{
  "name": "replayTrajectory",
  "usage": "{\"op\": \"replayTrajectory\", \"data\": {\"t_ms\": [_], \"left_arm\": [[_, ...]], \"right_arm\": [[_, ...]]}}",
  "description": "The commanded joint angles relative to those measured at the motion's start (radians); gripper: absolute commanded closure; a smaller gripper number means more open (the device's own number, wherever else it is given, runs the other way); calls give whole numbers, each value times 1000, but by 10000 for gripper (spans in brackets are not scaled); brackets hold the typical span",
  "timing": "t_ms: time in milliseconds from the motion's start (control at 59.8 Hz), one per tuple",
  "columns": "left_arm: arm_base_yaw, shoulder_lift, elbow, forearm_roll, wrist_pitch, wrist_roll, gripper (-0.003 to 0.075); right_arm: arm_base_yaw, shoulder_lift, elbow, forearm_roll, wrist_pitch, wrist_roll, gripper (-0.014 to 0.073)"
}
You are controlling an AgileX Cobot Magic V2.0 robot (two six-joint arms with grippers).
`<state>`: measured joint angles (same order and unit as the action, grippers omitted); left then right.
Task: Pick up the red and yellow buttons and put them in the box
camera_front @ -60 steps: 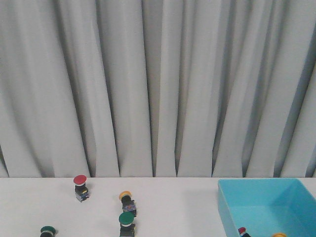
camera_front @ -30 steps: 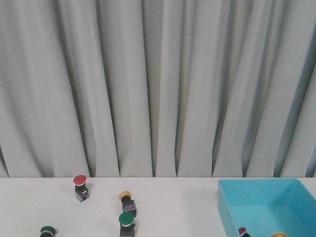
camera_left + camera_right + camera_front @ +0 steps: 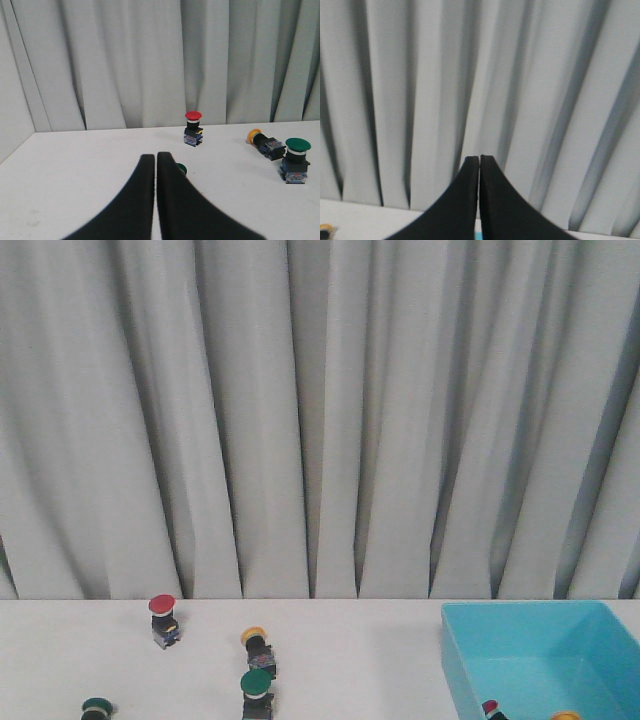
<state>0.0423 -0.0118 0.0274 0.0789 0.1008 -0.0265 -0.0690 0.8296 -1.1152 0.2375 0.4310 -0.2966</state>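
A red button (image 3: 162,617) stands upright on the white table at the left; it also shows in the left wrist view (image 3: 193,129). A yellow button (image 3: 257,646) lies on its side near it, also in the left wrist view (image 3: 262,142). The turquoise box (image 3: 527,642) sits at the right, with a red button (image 3: 491,708) and a yellow button (image 3: 566,716) inside at the frame's lower edge. My left gripper (image 3: 155,156) is shut and empty, well above the table, short of the red button. My right gripper (image 3: 479,158) is shut and empty, facing the curtain. Neither gripper shows in the front view.
Green-capped buttons stand on the table: one (image 3: 257,692) beside the yellow button, also in the left wrist view (image 3: 296,160), and one (image 3: 97,707) at the front left, half hidden behind my left fingers (image 3: 181,169). A grey curtain (image 3: 320,420) hangs behind the table.
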Motion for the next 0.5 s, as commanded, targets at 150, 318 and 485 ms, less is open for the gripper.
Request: {"op": "replayTrajectory", "data": {"t_ms": [150, 318, 485], "left_arm": [[-6, -15, 8, -3, -80, -11, 726], [-6, -15, 8, -3, -80, -11, 726], [-6, -15, 8, -3, -80, -11, 726]], "right_arm": [[105, -234, 453, -285, -431, 227, 602], [108, -409, 773, -285, -514, 312, 602], [108, -584, 1032, -285, -514, 328, 602]]}}
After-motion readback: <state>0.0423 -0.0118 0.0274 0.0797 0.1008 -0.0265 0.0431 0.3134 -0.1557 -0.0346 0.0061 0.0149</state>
